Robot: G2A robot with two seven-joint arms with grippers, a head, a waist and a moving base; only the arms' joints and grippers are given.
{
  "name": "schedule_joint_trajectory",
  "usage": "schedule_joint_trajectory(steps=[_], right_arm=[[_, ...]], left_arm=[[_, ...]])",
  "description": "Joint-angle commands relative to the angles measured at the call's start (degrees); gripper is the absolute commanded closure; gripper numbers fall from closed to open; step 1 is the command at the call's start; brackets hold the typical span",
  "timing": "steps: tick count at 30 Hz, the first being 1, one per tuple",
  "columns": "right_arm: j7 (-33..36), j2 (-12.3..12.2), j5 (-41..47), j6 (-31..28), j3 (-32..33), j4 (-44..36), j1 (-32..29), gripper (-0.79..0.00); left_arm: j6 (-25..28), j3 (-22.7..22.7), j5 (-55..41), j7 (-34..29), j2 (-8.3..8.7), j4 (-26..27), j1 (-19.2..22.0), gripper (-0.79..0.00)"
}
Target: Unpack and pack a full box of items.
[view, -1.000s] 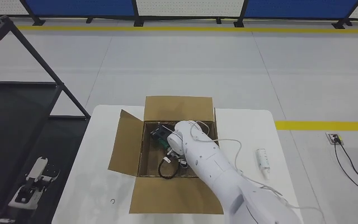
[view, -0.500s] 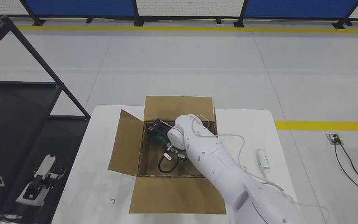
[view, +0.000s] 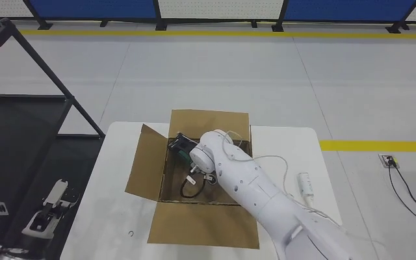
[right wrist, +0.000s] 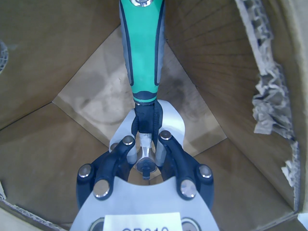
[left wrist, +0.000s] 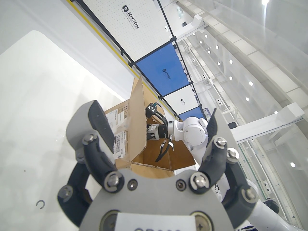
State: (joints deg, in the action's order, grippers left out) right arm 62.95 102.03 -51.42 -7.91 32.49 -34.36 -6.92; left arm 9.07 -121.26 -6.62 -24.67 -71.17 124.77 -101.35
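Right gripper [right wrist: 146, 118]: you have it clamped on one end of the green-handled tool [right wrist: 143, 49], high inside the cardboard box [view: 146, 166], probably for a straight lift.
Box: mid-table near the far edge, flaps spread for access.
Left gripper [left wrist: 156, 118]: fingers apart, empty, parked beyond the table's left edge.

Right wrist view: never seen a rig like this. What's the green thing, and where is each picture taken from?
It is a two-armed robot at a white table. The top view looks down from above the arms; each wrist view rides on one arm, looking past its gripper. The right gripper is inside the open cardboard box, shut on the end of a green-handled tool. The left gripper is open, empty, off to the side, facing the box. A white tube lies on the table, apart from the box.
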Motion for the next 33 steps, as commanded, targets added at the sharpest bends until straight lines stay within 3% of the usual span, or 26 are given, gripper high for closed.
schedule_joint_trajectory(steps=[1, 14, 22, 27, 33], right_arm=[[1.7, -1.5, -1.7, 1.3, 1.2, -5.2, -1.5, 0.000], [13.4, -11.1, -16.9, 3.5, 14.0, -46.6, -20.1, 0.000], [14.2, -12.7, -23.3, 8.2, 19.1, -62.4, -26.8, 0.000], [16.0, -13.1, -28.9, 14.3, 21.7, -72.1, -30.2, 0.000], [16.8, -14.0, -35.1, 19.3, 26.8, -87.4, -38.2, 0.000]], left_arm=[[0.0, 0.0, 0.1, 0.0, 0.03, 0.1, -0.1, -0.785], [-0.3, 1.0, 0.8, -0.4, 0.23, 0.4, 0.3, -0.785], [-0.4, 1.9, 1.1, -0.7, 0.36, 0.1, 0.7, -0.785], [-0.3, 3.4, 2.1, -1.6, 0.49, 0.7, 1.0, -0.785], [-0.6, 4.9, 2.9, -2.0, 0.64, 1.5, 1.7, -0.785]])
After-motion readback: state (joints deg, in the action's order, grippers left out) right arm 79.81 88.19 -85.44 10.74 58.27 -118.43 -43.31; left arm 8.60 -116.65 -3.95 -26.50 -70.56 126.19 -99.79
